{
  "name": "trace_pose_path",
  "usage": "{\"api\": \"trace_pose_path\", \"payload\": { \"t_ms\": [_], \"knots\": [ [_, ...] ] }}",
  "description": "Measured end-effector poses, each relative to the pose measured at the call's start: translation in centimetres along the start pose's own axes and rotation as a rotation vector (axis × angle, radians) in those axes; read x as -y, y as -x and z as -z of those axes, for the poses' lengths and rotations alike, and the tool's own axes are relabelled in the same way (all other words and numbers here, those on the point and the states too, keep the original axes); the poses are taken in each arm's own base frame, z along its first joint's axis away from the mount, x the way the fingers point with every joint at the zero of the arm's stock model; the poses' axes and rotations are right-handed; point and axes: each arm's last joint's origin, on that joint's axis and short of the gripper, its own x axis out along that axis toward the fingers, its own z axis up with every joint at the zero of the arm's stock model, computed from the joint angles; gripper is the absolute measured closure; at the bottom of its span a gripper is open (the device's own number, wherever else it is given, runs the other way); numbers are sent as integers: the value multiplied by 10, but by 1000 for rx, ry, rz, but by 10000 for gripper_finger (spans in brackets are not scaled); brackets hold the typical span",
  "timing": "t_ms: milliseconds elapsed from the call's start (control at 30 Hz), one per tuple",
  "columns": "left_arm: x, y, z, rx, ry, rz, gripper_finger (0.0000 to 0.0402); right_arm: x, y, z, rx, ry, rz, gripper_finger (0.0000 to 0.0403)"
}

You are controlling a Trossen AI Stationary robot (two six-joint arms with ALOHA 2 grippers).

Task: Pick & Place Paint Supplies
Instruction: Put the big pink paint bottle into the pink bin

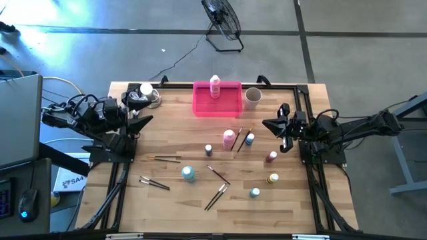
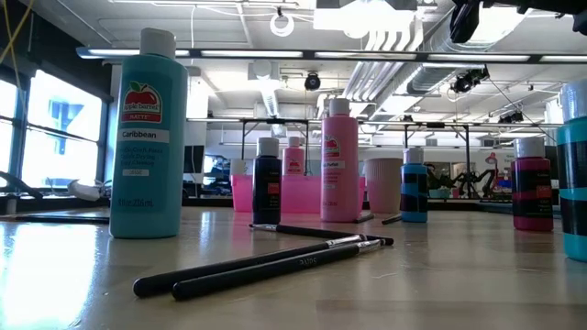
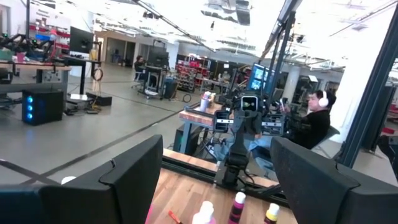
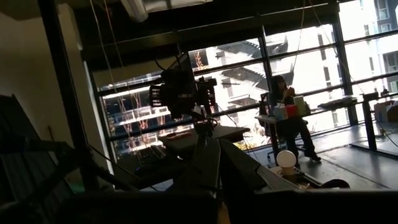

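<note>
The paint supplies are spread over the wooden table. A pink bottle [image 1: 229, 138] and a teal bottle [image 1: 189, 173] stand upright mid-table, and another pink bottle [image 1: 215, 85] stands in the pink tray [image 1: 203, 107]. Several tiny bottles, among them blue [image 1: 249, 139], dark red [image 1: 271, 157] and yellow [image 1: 273, 178], stand toward the right. Several thin brushes [image 1: 215, 197] lie flat. My left gripper [image 1: 143, 123] hangs open above the table's left edge. My right gripper [image 1: 270, 125] hangs shut above the right side. Neither is over any of the supplies.
A beige cup [image 1: 252, 97] stands right of the tray at the far edge. A white round object [image 1: 145, 92] sits at the far-left corner. Black frame rails [image 1: 303, 107] border the table. A person [image 3: 314, 121] sits beyond the table's right side.
</note>
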Motion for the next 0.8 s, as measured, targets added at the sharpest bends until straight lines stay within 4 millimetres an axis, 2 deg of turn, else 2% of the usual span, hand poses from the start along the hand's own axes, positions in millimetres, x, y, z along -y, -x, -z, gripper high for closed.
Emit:
{"api": "trace_pose_path", "payload": {
  "t_ms": [433, 800],
  "knots": [
    [0, 0, 0, 0, 0, -3, 108, 0, 0, 0, 0, 49, 0, 401],
    [0, 0, 0, 0, 26, -5, 108, 0, 0, -2, 16, 21, -2, 401]
  ]
}}
